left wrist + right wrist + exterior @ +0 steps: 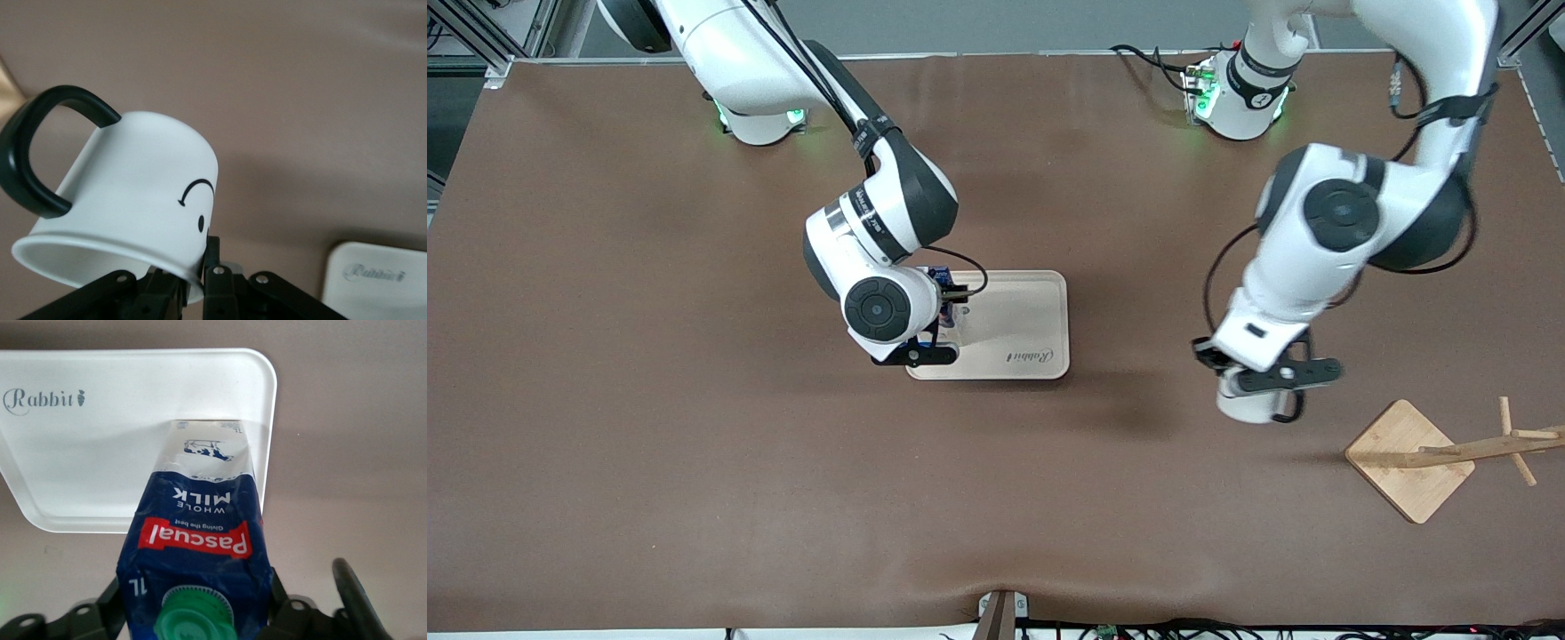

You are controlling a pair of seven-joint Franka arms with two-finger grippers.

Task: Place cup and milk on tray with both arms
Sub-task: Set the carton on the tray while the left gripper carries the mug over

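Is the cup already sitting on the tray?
No: the cup is held tilted in the left gripper above bare table, apart from the tray.

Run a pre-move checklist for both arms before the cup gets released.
1. Right pincer lets go of the milk: ok, opening around its top.
2. Milk's base on the tray: ok in the right wrist view, at the tray's end toward the right arm.
3. Left pincer holds the cup: ok, pinching the rim.
4. Cup over tray: not ok, it hangs over bare table near the wooden stand.
5. Cup upright: not ok, tilted.
6. Room left on tray: ok, most of it is bare.
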